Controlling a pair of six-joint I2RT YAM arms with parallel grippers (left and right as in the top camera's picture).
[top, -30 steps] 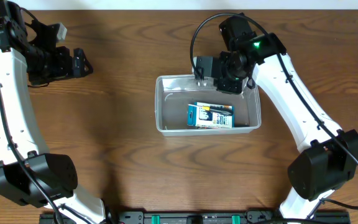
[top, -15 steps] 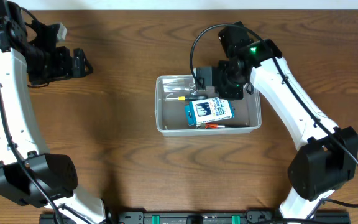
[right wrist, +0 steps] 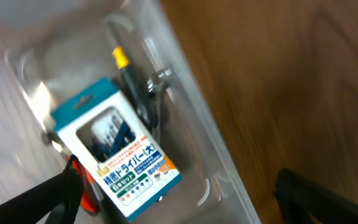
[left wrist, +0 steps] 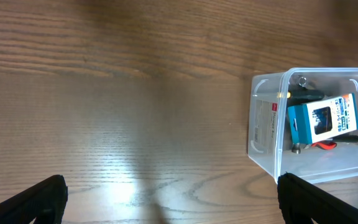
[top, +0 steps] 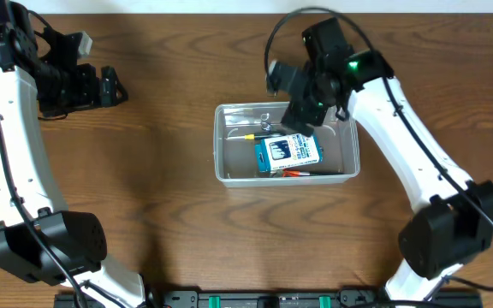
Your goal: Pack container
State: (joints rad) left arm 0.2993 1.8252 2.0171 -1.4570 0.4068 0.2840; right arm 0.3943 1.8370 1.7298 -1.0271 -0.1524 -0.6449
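Note:
The clear container point(top: 222, 147) sits mid-table; its near wall point(left wrist: 263, 127) and corner point(right wrist: 194, 118) show in the wrist views. Inside lies a blue-and-white box point(top: 288, 152) point(right wrist: 114, 146) point(left wrist: 323, 118), tilted over a black screwdriver with a yellow tip point(right wrist: 129, 71) point(top: 248, 135) and a red-handled tool point(right wrist: 82, 190) point(top: 296, 173). My right gripper point(top: 288, 101) point(right wrist: 185, 205) hangs open over the tub's far rim, holding nothing. My left gripper point(top: 111, 85) point(left wrist: 176, 202) is open and empty at the far left, well away from the tub.
Bare wooden tabletop point(top: 144, 214) surrounds the tub. The robot bases and a black rail point(top: 264, 299) line the front edge. A small metal piece point(right wrist: 160, 76) lies by the screwdriver inside the tub.
My right gripper dipped into the tub, then opened wide and rose back toward the far rim. The box shifted and tilted, and the yellow-tipped screwdriver now shows beside it. The left arm stayed still.

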